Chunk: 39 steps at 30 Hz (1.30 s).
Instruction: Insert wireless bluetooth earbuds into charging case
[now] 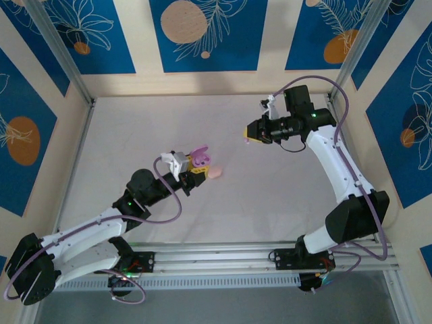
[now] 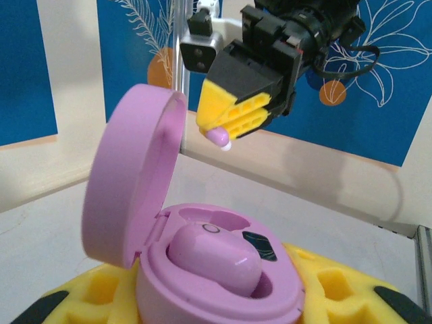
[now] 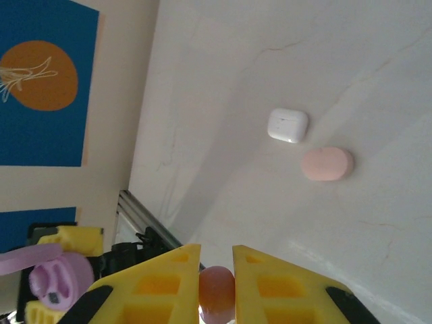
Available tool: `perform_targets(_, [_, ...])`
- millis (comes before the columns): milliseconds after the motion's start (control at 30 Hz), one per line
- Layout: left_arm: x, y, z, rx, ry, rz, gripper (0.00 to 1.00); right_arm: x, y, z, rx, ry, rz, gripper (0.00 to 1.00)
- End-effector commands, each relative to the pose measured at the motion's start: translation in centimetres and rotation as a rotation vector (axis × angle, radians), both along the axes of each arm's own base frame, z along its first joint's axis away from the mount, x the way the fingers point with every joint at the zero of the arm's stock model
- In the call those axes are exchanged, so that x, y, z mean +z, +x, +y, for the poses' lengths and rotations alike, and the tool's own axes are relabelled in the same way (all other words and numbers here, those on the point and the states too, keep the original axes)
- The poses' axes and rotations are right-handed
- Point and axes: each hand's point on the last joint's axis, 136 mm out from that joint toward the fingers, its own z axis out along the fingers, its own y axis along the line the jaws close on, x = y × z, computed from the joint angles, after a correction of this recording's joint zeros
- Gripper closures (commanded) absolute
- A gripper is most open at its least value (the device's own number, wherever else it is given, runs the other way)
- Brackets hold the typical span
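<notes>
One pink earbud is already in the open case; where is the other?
The other earbud is pinched in the right gripper; in the top view that is right of the open pink case in the left gripper.

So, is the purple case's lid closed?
No, the purple case has its lid swung up and open, with one earbud seated inside.

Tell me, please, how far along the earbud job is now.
Done: one earbud sits in the open lilac case, gripped by the left gripper. In hand: the right gripper is shut on a second earbud, up in the air apart from the case. Left: seating it in the empty socket beside the first.
</notes>
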Motion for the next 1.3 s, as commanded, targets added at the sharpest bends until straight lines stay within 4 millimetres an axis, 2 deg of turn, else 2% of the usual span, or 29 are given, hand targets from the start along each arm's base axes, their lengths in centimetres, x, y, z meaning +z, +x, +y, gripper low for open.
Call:
perform_targets(0, [2.1,-0.1,0.0,0.001,-0.048,-0.036,0.75,3.1,-1.9,0.9,0.060,0.065,-0.039,0.83])
perform_targets(267, [2.6,-0.1,0.1,0.006,-0.062,-0.047,0.75,6.1,-4.2,2.3,0.153,0.150,-0.089,0.83])
perform_targets(400, [2.6,-0.1,0.0,0.002,-0.064,-0.046,0.75,7.1,-5.4,3.1,0.211,0.174,-0.106,0.83])
perform_targets(633, [2.9,-0.2,0.3,0.009,-0.075,-0.055,0.75,7.7,-6.5,3.9,0.260,0.187,-0.122,0.83])
perform_targets(900, [3.1,-0.4,0.3,-0.002,-0.080,-0.076,0.75,9.1,-9.0,5.4,0.378,0.229,-0.168,0.83])
perform_targets(1267, [3.7,-1.0,-0.3,-0.049,-0.098,-0.097,0.75,8.6,-10.3,7.0,0.463,0.243,-0.169,0.83])
